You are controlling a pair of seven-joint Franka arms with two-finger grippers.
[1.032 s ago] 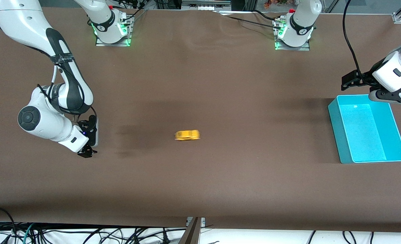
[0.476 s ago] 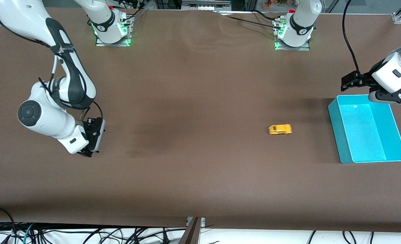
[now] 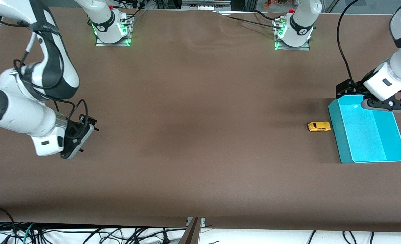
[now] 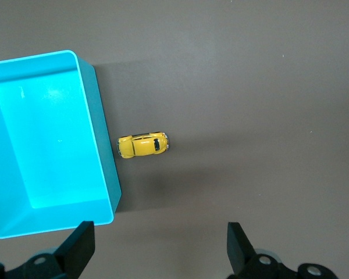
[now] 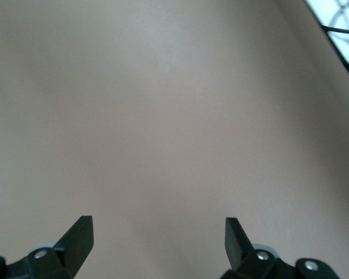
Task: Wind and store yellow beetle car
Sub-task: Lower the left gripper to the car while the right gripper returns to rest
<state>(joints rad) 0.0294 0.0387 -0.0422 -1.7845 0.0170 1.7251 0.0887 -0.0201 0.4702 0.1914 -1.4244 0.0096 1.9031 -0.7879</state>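
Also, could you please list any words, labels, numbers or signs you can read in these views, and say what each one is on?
None can be read.
The yellow beetle car: no lettering visible.
The turquoise bin: plain, no label.
The band on the right arm: small print, too small to read.
The round marks on the two arm bases: too small to read.

Under the left gripper (image 4: 157, 256) bare table lay open around the yellow beetle car (image 3: 319, 126) — only the turquoise bin's wall (image 3: 336, 135) stood against it.

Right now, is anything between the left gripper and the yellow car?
Nothing visible: the yellow beetle car sits on bare table beside the turquoise bin, with the open left gripper above the bin's edge.
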